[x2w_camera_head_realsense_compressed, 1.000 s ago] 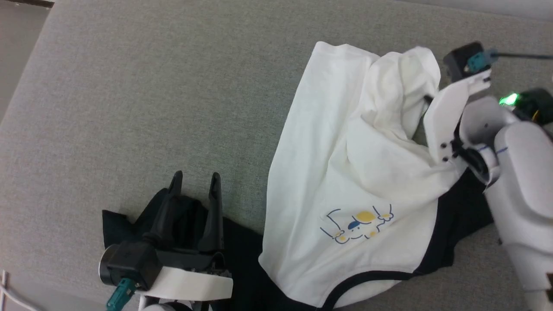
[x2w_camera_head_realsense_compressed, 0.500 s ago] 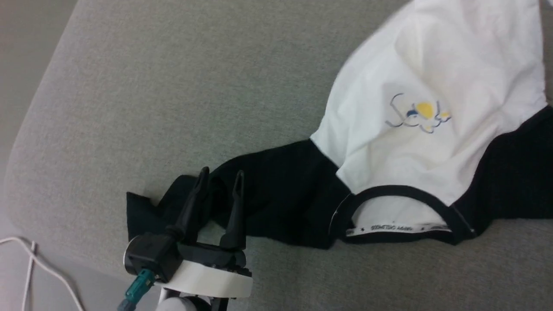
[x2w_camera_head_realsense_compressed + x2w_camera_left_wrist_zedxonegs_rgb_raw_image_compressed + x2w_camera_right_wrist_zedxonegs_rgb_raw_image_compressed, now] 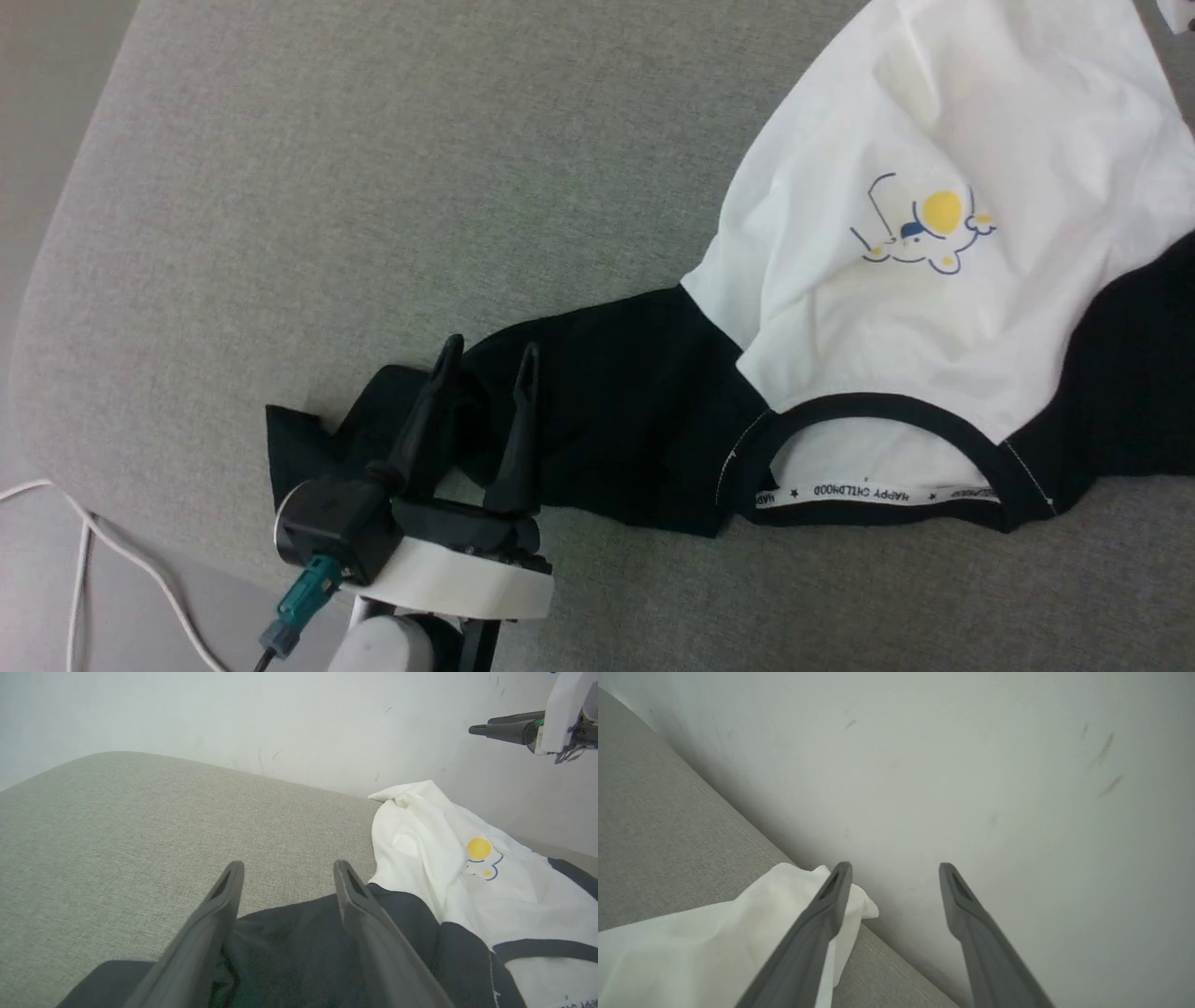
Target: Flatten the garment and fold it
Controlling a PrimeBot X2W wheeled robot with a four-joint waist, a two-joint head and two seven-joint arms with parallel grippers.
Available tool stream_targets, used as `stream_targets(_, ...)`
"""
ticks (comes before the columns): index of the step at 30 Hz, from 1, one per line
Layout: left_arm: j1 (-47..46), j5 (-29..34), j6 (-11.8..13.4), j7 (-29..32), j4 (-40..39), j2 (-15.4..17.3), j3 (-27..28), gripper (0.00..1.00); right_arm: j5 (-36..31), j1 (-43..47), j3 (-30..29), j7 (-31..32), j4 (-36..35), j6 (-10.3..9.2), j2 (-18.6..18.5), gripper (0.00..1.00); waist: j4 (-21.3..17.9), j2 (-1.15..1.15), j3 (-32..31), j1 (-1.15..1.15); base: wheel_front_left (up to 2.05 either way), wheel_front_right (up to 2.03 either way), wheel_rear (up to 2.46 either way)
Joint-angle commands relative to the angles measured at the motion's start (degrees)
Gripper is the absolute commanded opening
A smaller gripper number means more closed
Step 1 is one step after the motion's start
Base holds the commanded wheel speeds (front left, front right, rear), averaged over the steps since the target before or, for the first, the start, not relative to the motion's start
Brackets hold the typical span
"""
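Your left gripper (image 3: 492,345) stands wide over the black sleeve (image 3: 607,411), nothing pinched. Your right gripper (image 3: 895,865) hangs wide and empty near the white corner (image 3: 714,938), far from the neckband (image 3: 878,403). You're flattening: the garment (image 3: 887,317) lies creased on the bench (image 3: 373,187). Next, I'd judge, pinch the sleeve end and draw it away from the neckband.

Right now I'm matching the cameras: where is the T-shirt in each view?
Head view: T-shirt across the right side, black sleeve reaching the left gripper at lower left.
Left wrist view: T-shirt lower right, sleeve at the fingers.
Right wrist view: T-shirt's white corner at lower left.
Shared landmark: the grey cushion.
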Motion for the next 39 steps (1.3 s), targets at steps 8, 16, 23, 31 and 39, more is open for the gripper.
stream_targets(8,2.08,2.73,0.06,-0.27,-0.25,-0.12,3.03,1.0,7.8,11.96,-11.45,0.0,-8.13,-0.05,2.04,1.0,-7.27,0.0,-7.44,0.0,0.0,0.0,0.0)
stream_targets(16,4.79,3.95,-0.71,-0.27,-1.47,-0.13,4.29,1.0,9.44,37.09,-24.5,9.88,-26.87,-0.05,2.81,1.0,-10.0,0.0,-9.24,0.0,0.0,0.0,0.0)
stream_targets(23,5.6,4.47,-1.62,-0.27,-1.95,-0.13,5.09,1.0,8.94,55.57,-29.72,20.6,-38.19,-0.05,2.69,1.0,-10.27,0.0,-7.89,0.0,0.0,0.0,0.0)
stream_targets(31,4.25,4.58,-2.43,-0.27,-1.81,-0.13,4.87,1.0,5.67,58.66,-29.6,18.69,-37.56,-0.05,2.06,0.04,-9.81,0.0,-6.2,0.0,0.0,0.0,0.0)
stream_targets(39,5.11,5.72,-2.95,-0.27,-1.16,-0.04,5.82,1.0,6.74,56.69,-31.85,14.78,-38.27,-0.05,4.69,0.0,-12.07,0.0,-8.73,0.0,0.0,0.0,0.0)
